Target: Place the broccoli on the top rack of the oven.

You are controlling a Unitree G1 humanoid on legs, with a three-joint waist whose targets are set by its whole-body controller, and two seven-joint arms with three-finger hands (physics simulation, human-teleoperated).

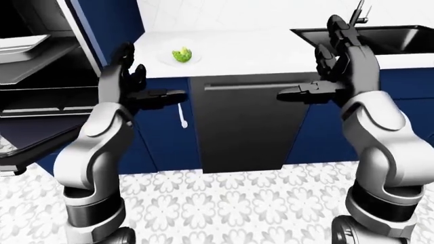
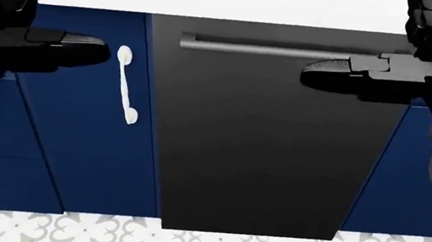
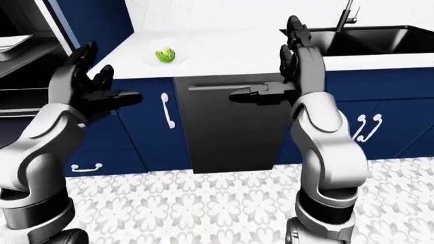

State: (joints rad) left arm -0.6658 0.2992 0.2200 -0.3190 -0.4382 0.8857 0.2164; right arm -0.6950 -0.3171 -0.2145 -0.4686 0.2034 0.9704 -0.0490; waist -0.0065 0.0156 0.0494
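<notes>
Near the left end of the white counter (image 1: 271, 48), on a small white plate (image 1: 163, 57): broccoli (image 1: 181, 54), well apart from both hands, untouched. Plate close to the counter's near edge, above the blue cabinet door (image 2: 77, 110) with the white handle (image 2: 125, 85).

Left hand (image 1: 132, 86): raised beside the oven (image 1: 34, 91), fingers spread, thumb pointing toward the view's centre, empty. Sits lower than and left of the broccoli in the left-eye view; not touching plate or counter.

Right hand (image 1: 332, 71): raised likewise, fingers apart, nothing gripped. Well right of the broccoli, between it and the black sink (image 1: 393, 38) in the left-eye view; sink at the counter's right end, faucet (image 3: 346, 18) behind.

Black dishwasher front (image 2: 264, 133) with a grey bar handle (image 2: 274, 51) below the counter's middle, roughly between the two hands. Blue cabinets either side.

Oven at the far left of the left-eye view: door (image 1: 27, 147) down, dark cavity exposed, racks visible. Pale tray (image 1: 20, 46) on an upper shelf; which rack level, cannot tell.

Patterned grey-white floor tiles (image 1: 230, 203) underneath.
</notes>
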